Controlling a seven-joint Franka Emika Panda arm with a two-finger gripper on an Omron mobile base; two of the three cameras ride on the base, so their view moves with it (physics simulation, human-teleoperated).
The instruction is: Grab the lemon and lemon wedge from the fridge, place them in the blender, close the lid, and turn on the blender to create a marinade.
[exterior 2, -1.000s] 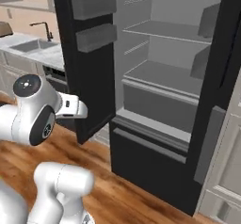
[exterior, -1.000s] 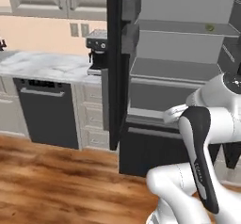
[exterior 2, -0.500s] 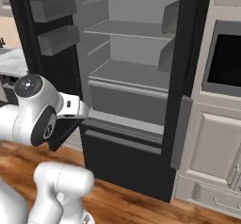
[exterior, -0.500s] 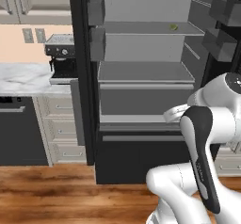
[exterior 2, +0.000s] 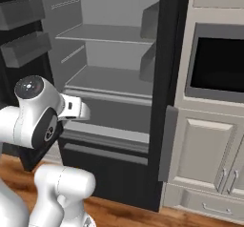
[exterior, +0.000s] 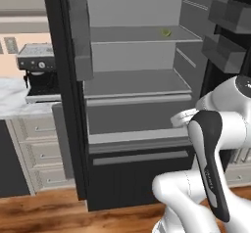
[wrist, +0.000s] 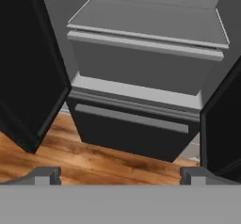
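A small yellow-green piece of fruit (exterior: pixel 166 32), likely the lemon wedge, lies far back on the top grey shelf of the tall dark open fridge (exterior: pixel 137 85). The gripper (wrist: pixel 120 173) is wide open and holds nothing. It is low, so reaching up might bump a shelf edge.

A glossy white robot arm (exterior: pixel 196 202) built from thick, rounded, tube-like segments that swell into bulbous joints. A long black oval panel (exterior: pixel 211 163) runs down one upper link, seen in the left base view. In the right base view, the round joint housing carries a flat dark grey end cap (exterior 2: pixel 29 85) with a small white centre, and a black side disc (exterior 2: pixel 47 130) with a small pale mark. Two small dark grey finger tips (wrist: pixel 47 175) have squared, blocky ends.
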